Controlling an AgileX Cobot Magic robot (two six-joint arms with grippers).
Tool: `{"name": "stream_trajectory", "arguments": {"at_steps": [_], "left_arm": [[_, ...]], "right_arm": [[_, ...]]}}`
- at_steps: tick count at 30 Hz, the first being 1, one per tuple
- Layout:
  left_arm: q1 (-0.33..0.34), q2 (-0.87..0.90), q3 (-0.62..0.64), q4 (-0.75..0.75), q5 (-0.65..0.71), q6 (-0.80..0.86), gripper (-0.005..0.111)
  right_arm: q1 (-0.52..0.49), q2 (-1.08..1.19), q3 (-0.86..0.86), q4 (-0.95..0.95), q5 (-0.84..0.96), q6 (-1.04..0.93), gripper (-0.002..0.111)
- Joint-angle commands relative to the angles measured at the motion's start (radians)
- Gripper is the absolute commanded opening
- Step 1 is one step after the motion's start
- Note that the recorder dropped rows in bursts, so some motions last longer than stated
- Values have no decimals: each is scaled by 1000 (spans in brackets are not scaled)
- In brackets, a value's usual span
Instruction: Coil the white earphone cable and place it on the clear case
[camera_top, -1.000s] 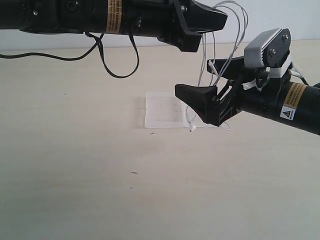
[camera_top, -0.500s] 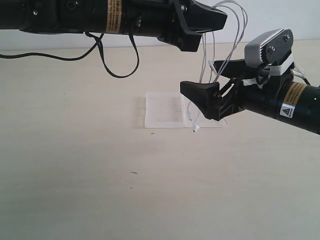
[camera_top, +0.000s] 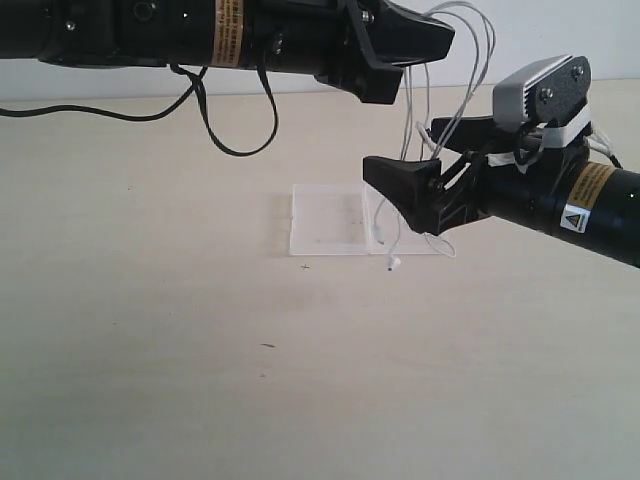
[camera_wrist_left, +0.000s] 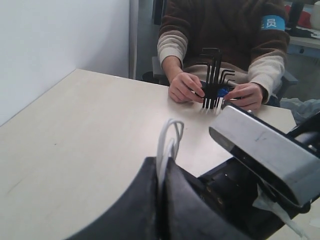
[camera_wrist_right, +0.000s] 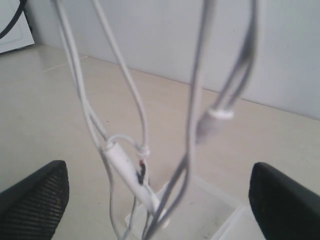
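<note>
Left pincer (camera_top: 448, 40) clamps the white earphone cable (camera_wrist_right: 122, 167); right pincer (camera_top: 392, 147) gapes, apparently around it.

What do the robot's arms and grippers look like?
Left arm and right arm: black cylinders with orange bands. Left gripper and right gripper: black wedge-shaped fingers. A black cable loops under the left arm; the right carries a grey camera housing and warning sticker.

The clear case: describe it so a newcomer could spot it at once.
On the pale table, look mid-scene, below the open right gripper. The clear case lies flat there: the only transparent thing, square-panelled, with the white earphone cable hanging over it.
</note>
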Motion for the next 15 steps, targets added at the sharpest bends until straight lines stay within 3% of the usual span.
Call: {"name": "stream_trajectory", "arguments": {"at_steps": [1, 15], "left_arm": [[2, -6, -3, -10, -1, 2, 0], [2, -6, -3, 8, -1, -2, 0]], "right_arm": [[-4, 1, -7, 10, -13, 2, 92], [-4, -1, -7, -25, 32, 1, 92]]}}
